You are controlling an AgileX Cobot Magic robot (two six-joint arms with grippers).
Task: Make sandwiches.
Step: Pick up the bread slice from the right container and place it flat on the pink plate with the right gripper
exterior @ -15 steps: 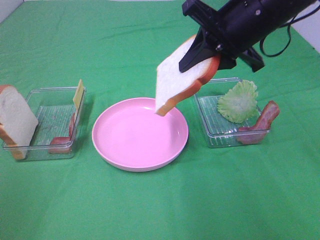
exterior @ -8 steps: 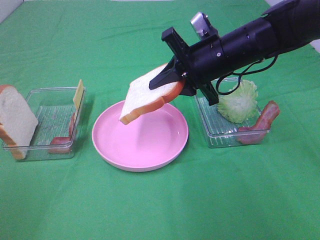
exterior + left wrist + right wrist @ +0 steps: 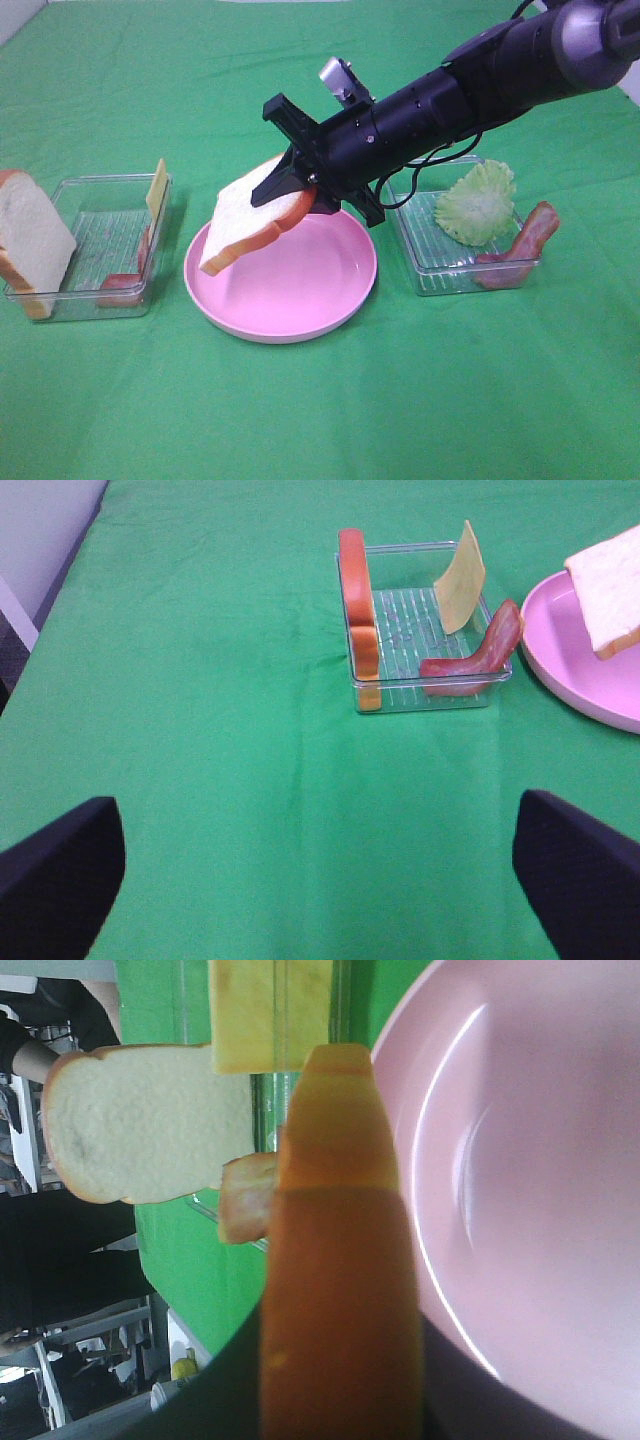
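Left claw [image 3: 320, 870] is shown only by its wrist cam: spread wide, empty, held back from left tray [image 3: 100, 181]. Slice [image 3: 243, 218] is clamped by its crust in right claw [image 3: 300, 192] and tilted down over the left side of plate [image 3: 300, 292], presumably to be laid as base layer. The edge-on grip is shown by right wrist cam and from overhead. Lettuce [image 3: 478, 205] is seen in right tray [image 3: 440, 286] from overhead only.

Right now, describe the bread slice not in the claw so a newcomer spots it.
Left of the round pink plate sits a clear plastic rectangular tray. At its far-left end a white toy bread slice with orange-brown crust stands on edge. The other slice hangs tilted over the plate in the right claw; this one stands free, untouched.
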